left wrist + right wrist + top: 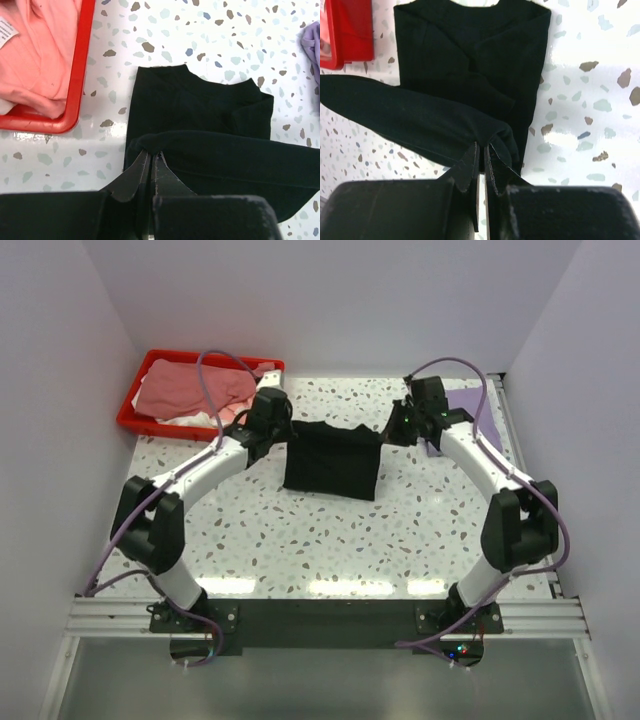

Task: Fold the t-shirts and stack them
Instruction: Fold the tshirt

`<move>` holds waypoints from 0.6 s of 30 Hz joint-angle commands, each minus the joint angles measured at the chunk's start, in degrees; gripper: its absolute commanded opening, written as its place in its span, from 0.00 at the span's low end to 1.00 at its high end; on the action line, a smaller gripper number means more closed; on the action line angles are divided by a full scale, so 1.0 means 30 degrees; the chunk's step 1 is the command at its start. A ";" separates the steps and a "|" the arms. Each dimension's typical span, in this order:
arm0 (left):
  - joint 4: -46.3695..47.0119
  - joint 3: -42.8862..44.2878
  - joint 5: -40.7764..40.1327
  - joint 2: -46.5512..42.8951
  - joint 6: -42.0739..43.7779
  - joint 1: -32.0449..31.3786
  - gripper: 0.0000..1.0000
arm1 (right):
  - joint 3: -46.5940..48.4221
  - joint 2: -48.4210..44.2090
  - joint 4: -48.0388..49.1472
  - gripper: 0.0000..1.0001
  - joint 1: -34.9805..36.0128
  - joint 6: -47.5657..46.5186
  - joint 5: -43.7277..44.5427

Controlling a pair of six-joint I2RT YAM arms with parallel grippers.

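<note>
The black t-shirt (pixel 331 460) lies partly folded in the middle of the table, its near edge lifted between both grippers. My left gripper (pixel 277 429) is shut on the shirt's near left corner; in the left wrist view (pixel 152 152) the cloth bunches at the fingertips. My right gripper (pixel 392 428) is shut on the near right corner, which also shows in the right wrist view (pixel 482 146). A light purple t-shirt (pixel 470 420) lies behind the right arm. Pink and white shirts (pixel 195 390) lie in the red bin.
The red plastic bin (pixel 140 418) stands at the far left of the table, close to the left gripper; its corner shows in the left wrist view (pixel 75 95). White walls close in the table on three sides.
</note>
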 commanded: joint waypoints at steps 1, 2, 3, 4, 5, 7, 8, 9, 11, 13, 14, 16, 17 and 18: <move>0.1026 0.2023 -0.0016 0.1328 0.0777 0.0677 0.00 | 0.1427 0.1050 0.0619 0.00 -0.0357 -0.0255 -0.0102; 0.0996 0.2346 0.0043 0.1713 0.0807 0.0737 0.00 | 0.1777 0.1375 0.0678 0.00 -0.0387 -0.0226 -0.0102; 0.0879 0.2987 0.0102 0.2094 0.0865 0.0883 0.00 | 0.1984 0.1668 0.0707 0.00 -0.0416 -0.0196 -0.0102; 0.0820 0.3313 0.0247 0.2880 0.0923 0.0942 0.00 | 0.2189 0.2338 0.0766 0.00 -0.0445 -0.0196 -0.0102; 0.0733 0.3635 0.0365 0.3265 0.0924 0.1030 0.00 | 0.2655 0.2664 0.0766 0.00 -0.0533 -0.0138 -0.0102; 0.0439 0.4544 0.0599 0.4433 0.0924 0.1234 0.00 | 0.3271 0.3367 0.0708 0.00 -0.0650 -0.0050 -0.0102; 0.0352 0.4837 0.0629 0.4789 0.0924 0.1294 0.00 | 0.3449 0.3980 0.0795 0.00 -0.0796 0.0067 -0.0102; 0.0380 0.5333 0.0717 0.5141 0.0924 0.1323 0.00 | 0.3596 0.4334 0.0854 0.00 -0.0826 0.0126 -0.0102; 0.0468 0.5804 0.1010 0.6078 0.1070 0.1469 0.00 | 0.3977 0.5181 0.0912 0.00 -0.0914 0.0127 -0.0219; 0.0439 0.6478 0.1040 0.6926 0.1129 0.1558 0.00 | 0.4211 0.5712 0.1116 0.00 -0.0973 0.0243 -0.0132; 0.0410 0.6741 0.1040 0.7221 0.1100 0.1587 0.00 | 0.4473 0.6004 0.1176 0.00 -0.1060 0.0331 -0.0132; 0.0293 0.7474 0.1098 0.8010 0.1071 0.1733 0.00 | 0.4796 0.6854 0.1409 0.02 -0.1149 0.0477 -0.0219; 0.0176 0.7766 0.1156 0.8305 0.1042 0.1792 0.00 | 0.5233 0.7147 0.1411 0.03 -0.1265 0.0478 -0.0335; 0.0059 0.8233 0.1244 0.8569 0.1012 0.1908 0.00 | 0.5499 0.7788 0.1382 0.06 -0.1295 0.0478 -0.0424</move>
